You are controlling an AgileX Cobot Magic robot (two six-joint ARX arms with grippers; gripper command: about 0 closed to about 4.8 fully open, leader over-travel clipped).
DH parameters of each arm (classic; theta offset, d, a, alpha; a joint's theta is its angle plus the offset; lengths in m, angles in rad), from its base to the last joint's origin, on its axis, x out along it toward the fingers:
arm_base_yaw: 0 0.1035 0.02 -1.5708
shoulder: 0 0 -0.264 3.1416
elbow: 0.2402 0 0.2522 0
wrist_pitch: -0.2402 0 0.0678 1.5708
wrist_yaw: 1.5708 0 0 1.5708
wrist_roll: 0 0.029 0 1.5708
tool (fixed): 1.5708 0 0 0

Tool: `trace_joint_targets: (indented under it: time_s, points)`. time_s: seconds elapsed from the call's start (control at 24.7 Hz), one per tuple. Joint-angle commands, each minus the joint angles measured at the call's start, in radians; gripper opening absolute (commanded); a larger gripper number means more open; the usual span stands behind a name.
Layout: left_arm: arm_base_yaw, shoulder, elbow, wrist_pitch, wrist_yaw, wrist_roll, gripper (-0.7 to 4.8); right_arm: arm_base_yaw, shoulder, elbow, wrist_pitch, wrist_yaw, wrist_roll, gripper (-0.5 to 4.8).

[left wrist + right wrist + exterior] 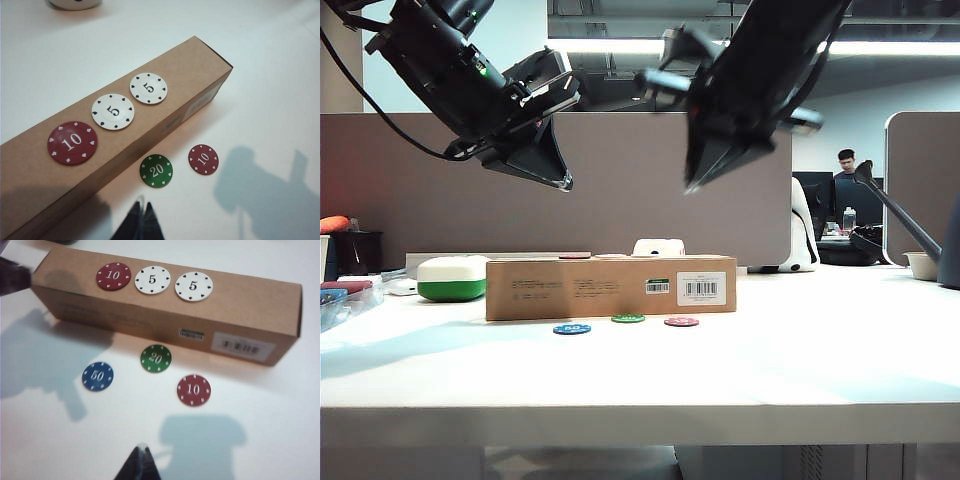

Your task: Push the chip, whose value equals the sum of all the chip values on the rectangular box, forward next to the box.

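Note:
The rectangular box (610, 287) (165, 90) (250, 300) lies on the white table, carrying a red 10 chip (113, 276) and two white 5 chips (152, 279) (193, 286). The green chip marked 20 (628, 318) (156, 170) (156, 358) lies flat on the table just in front of the box. My left gripper (560, 180) (141, 206) hangs shut high above the box's left half. My right gripper (692, 183) (142, 447) is also shut, raised above the box's right half. Neither holds anything.
A blue 50 chip (572, 328) (97, 376) and a red 10 chip (681, 321) (203, 159) (193, 389) flank the green one. A white-and-green case (452, 277) sits left of the box. Clutter lies at the table's far left edge.

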Motion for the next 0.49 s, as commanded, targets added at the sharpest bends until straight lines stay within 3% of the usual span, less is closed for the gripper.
trace_joint_targets:
  time_s: [0.04, 0.16, 0.49]
  points:
    - [-0.002, -0.003, 0.003, 0.013, 0.005, 0.004, -0.05, 0.001, -0.078, 0.001, -0.092, 0.000, 0.011, -0.05]
    - [-0.002, -0.003, 0.003, 0.013, 0.005, 0.004, -0.05, 0.002, -0.176, 0.001, -0.261, -0.027, -0.016, -0.05]
    - [-0.002, -0.003, 0.003, 0.013, 0.005, 0.004, -0.05, 0.007, -0.333, -0.030, -0.531, -0.056, -0.019, -0.05]
